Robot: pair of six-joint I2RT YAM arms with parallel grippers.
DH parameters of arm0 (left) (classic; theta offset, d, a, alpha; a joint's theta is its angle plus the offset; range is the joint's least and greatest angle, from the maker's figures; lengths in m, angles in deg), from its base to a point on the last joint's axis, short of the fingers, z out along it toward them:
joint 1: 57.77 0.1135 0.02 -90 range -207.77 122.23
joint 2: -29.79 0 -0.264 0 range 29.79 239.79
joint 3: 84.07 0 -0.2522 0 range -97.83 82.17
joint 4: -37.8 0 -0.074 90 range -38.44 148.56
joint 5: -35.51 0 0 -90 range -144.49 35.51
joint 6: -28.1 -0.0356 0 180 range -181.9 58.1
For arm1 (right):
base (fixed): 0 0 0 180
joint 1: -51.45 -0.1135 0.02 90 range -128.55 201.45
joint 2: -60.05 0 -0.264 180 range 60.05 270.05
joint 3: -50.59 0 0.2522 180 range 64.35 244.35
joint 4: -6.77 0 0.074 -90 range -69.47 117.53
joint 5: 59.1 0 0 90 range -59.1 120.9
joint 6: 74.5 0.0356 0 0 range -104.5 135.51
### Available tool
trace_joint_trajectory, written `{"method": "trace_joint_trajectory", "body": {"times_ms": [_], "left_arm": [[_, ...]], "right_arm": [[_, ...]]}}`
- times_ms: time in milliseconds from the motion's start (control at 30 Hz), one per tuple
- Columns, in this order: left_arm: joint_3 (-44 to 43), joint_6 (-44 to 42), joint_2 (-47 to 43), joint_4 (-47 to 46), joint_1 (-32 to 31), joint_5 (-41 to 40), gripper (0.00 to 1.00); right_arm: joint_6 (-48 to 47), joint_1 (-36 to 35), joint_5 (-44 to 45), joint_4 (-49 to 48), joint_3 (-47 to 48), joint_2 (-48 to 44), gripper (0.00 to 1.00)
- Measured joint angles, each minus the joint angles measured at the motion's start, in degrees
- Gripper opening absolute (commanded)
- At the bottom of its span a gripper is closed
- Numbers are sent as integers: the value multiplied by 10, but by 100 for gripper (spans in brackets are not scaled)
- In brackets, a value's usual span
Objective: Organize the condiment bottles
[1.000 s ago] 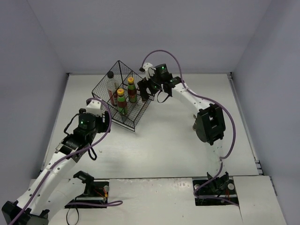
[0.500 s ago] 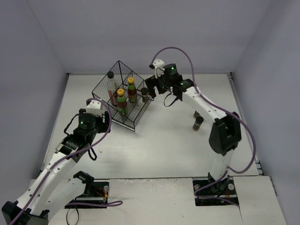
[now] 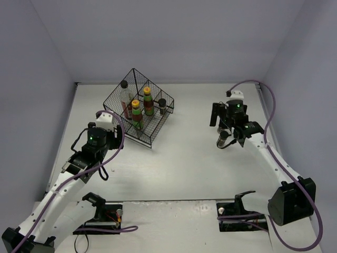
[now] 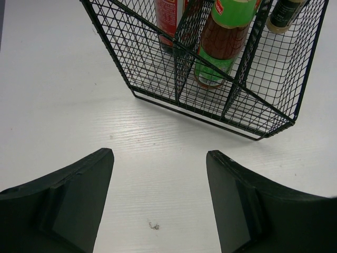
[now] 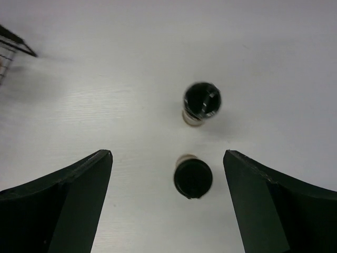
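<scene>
White tabletop (image 3: pixel 179 158) met grey walls. At the right of the overhead frame the right gripper (image 5: pixel 167 155) hung with jaws spread wide, pointing down at a slant over two upright short jars. In its wrist view the upper jar (image 5: pixel 201 100) sat mid-frame and the lower jar (image 5: pixel 193 178) just beneath, both black-capped. The left gripper (image 4: pixel 159 154), also spread and empty, was well apart from them, by the basket (image 3: pixel 150 134).

Bright, even, diffuse light fills every view, and the white desk (image 3: pixel 179 158) looks almost washed out. Only a faint grey shadow lies on it just below the wire basket (image 3: pixel 138 108). The basket's mesh is crisp in the left wrist view, where the fingers (image 4: pixel 63 205) are dark and featureless. Right of the basket's corner in the right wrist view, a jar (image 5: pixel 201 101) looks soft-edged, with a small glint on its cap.
</scene>
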Motion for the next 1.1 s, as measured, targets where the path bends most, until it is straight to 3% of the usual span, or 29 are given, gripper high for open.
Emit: {"method": "trace_joint_trajectory", "body": {"times_ms": [400,600,700,800,833,900,1100], "left_arm": [[0,0,0,0,0,0,71],[0,0,2,0,0,0,71],[0,0,3,0,0,0,71],[0,0,4,0,0,0,71],[0,0,4,0,0,0,71],[0,0,4,0,0,0,71],[0,0,5,0,0,0,71]], "right_arm": [[77,45,32,28,-105,-38,86],[79,57,16,10,-127,-6,75],[78,58,3,-7,-129,16,65],[73,60,-12,-21,-129,24,43],[71,60,-16,-26,-130,24,25],[68,60,-24,-34,-131,24,3],[51,48,-46,-41,-132,23,0]]}}
